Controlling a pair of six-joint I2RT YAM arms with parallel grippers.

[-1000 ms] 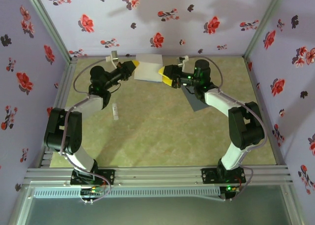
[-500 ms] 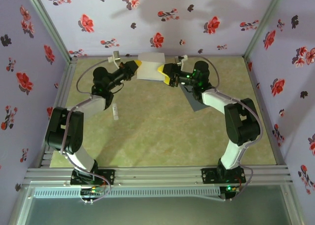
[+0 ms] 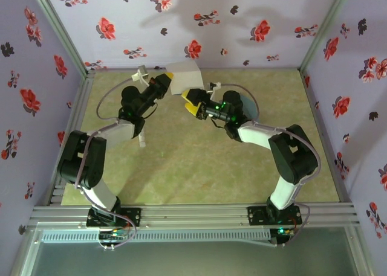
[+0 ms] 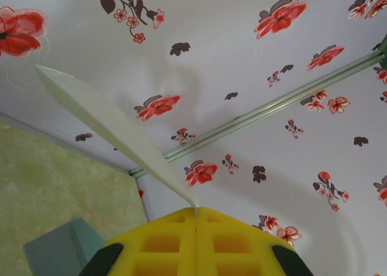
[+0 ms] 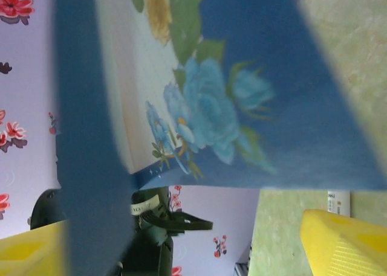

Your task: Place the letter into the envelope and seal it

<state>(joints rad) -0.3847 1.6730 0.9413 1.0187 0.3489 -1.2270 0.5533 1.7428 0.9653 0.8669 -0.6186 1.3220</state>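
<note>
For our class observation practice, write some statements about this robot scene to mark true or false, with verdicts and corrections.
1. The left end effector is shut on the letter. True.
2. The right end effector is shut. False: its fingers stand wide apart.
3. The letter lies flat on the table. False: it is held up off the table.
4. A small white stick lies on the table by the left arm. True.
</note>
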